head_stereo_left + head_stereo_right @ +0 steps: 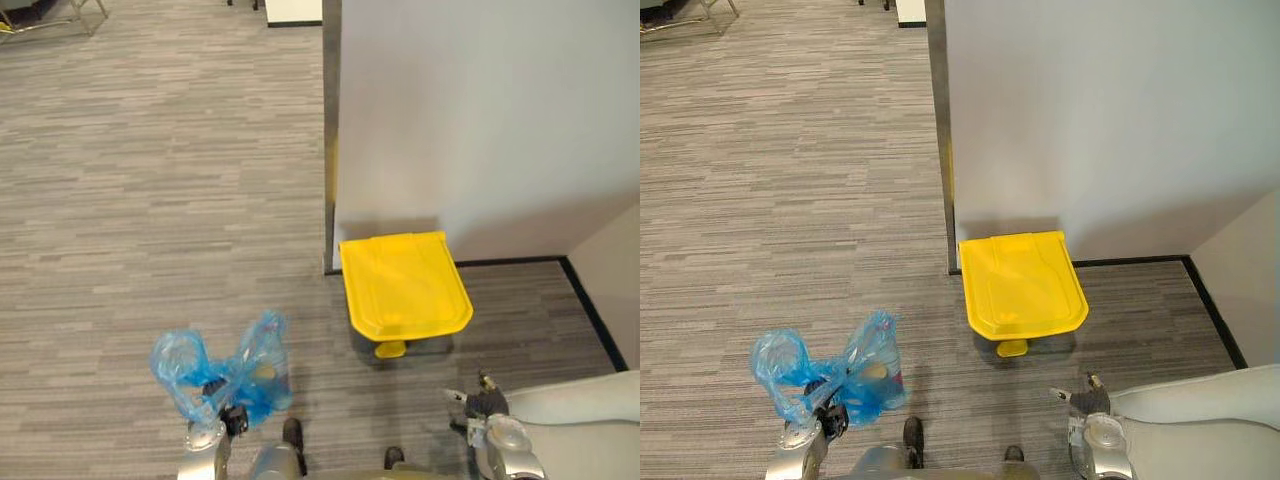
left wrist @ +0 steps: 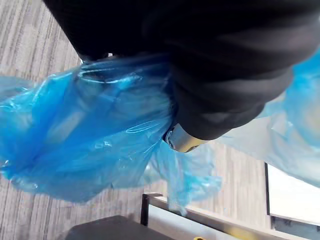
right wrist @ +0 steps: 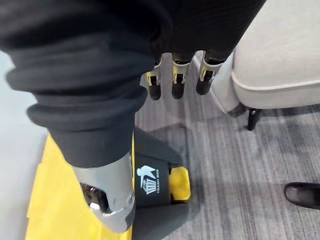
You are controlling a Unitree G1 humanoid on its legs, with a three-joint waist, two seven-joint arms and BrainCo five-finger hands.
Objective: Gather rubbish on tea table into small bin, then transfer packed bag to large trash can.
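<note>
Hanging from the left hand (image 1: 232, 419), the blue bag (image 1: 215, 375) sits low at the robot's left side, above the grey carpet (image 1: 150, 200). The bag's film bunches together at the hand and puffs out into 2 lobes on either side of it. In the left wrist view the blue plastic wraps close around the hand's dark cover, and the fingers are curled into the gathered film, gripping it. Something pale shows faintly through the plastic, too unclear to name.

Ahead and to the right stands the large trash can, its yellow lid (image 1: 405, 285) down flat and a yellow pedal (image 1: 390, 349) poking out at its front. It sits on the carpet against a white wall (image 1: 480, 120), just beside the wall's metal corner strip (image 1: 331, 130). The bag is well apart from the can.

At the lower right the right hand (image 1: 483, 403) hovers near the can, holding nothing, its fingers (image 3: 174, 82) relaxed and loosely straight, with the can's dark body (image 3: 155, 185) below them. A pale cushioned seat (image 1: 580, 400) lies just beside this hand.
</note>
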